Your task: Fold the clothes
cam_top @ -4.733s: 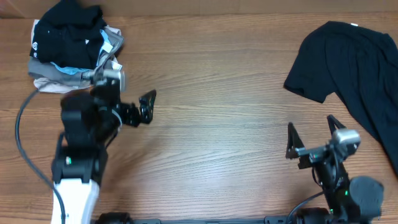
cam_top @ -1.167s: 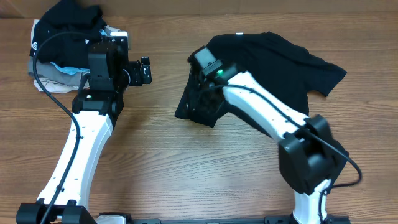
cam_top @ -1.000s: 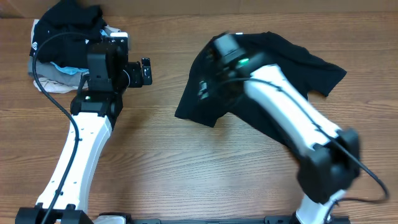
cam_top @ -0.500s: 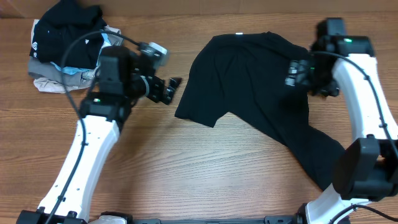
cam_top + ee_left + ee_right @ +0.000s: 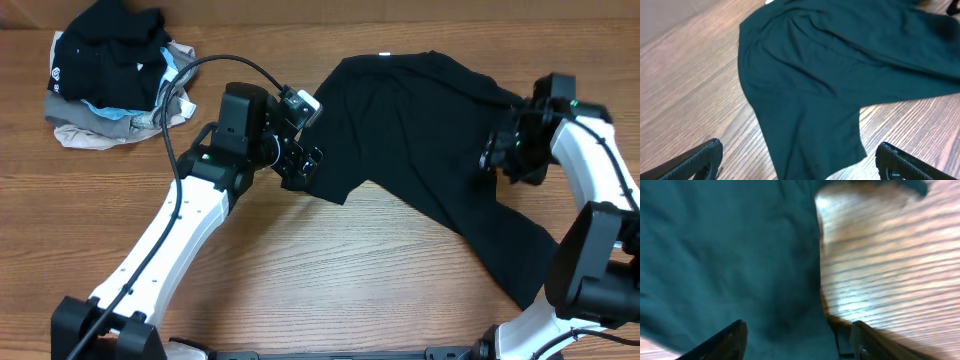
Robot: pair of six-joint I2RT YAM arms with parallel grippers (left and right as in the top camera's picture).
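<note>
The black T-shirt (image 5: 410, 130) lies rumpled from the far middle of the counter (image 5: 300, 280) down toward the near right corner. The left tool (image 5: 303, 168) hangs over its left sleeve, fingers wide apart. The right tool (image 5: 497, 155), only partly open, is at the shirt's right edge, though that blurred view may hide whether it touches cloth. If either closes on a bunched layer, I'd expect the shirt to drag and twist rather than flatten.
</note>
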